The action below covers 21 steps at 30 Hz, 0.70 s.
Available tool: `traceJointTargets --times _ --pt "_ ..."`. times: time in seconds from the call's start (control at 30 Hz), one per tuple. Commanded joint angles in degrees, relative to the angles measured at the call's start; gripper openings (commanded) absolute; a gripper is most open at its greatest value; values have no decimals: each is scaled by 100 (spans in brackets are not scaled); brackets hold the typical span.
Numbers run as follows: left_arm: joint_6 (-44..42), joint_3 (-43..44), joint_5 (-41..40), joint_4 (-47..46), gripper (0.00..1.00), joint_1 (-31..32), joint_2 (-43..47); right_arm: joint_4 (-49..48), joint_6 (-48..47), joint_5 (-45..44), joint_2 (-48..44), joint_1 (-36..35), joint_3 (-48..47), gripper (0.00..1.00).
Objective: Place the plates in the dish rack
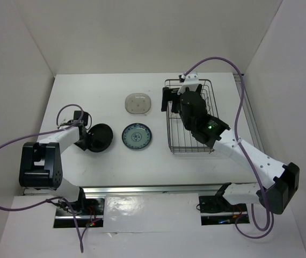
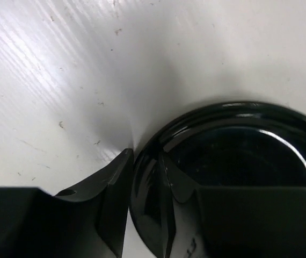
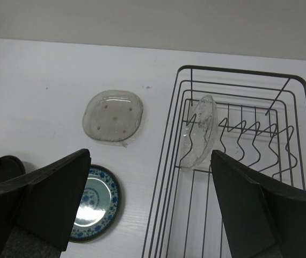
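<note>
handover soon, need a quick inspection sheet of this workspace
surface: white table, faint specks
job's things: clear glass plate on edge in dish rack; beige speckled plate, blue-and-white plate, black plate on the table
clutter: nothing seen
grippers: left gripper straddles black plate's rim, grip unclear; right gripper open, empty, above rack
cables: purple cables loop off both arms, clear of plates
surroundings: white walls on three sides
</note>
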<state>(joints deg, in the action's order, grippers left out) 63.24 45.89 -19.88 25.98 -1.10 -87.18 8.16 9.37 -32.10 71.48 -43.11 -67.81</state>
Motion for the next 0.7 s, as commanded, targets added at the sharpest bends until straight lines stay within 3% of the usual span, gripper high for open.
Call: traceJointTargets --times 0.0,0.17,0.33,0.5,0.53,0.57,0.67 --pt "4 -124 81 171 36 -39 -230 -254 30 10 -231 -66 14 100" --pt "-49 -238 20 171 24 -39 200 -254 30 63 -231 -66 14 100" --pt "-102 -291 -104 171 23 -39 885 -254 30 125 -179 -66 -39 100" --pt "-102 -344 -104 13 25 -39 773 -254 30 125 -179 -66 -39 100" --pt "-102 -344 -104 -109 22 -39 772 -254 30 125 -179 -66 -39 100" --pt "-102 -422 -104 -163 0 -39 694 -254 30 125 -179 -66 -39 100" --pt "-102 -423 -43 -216 0 -39 430 -254 30 125 -179 -66 -39 100"
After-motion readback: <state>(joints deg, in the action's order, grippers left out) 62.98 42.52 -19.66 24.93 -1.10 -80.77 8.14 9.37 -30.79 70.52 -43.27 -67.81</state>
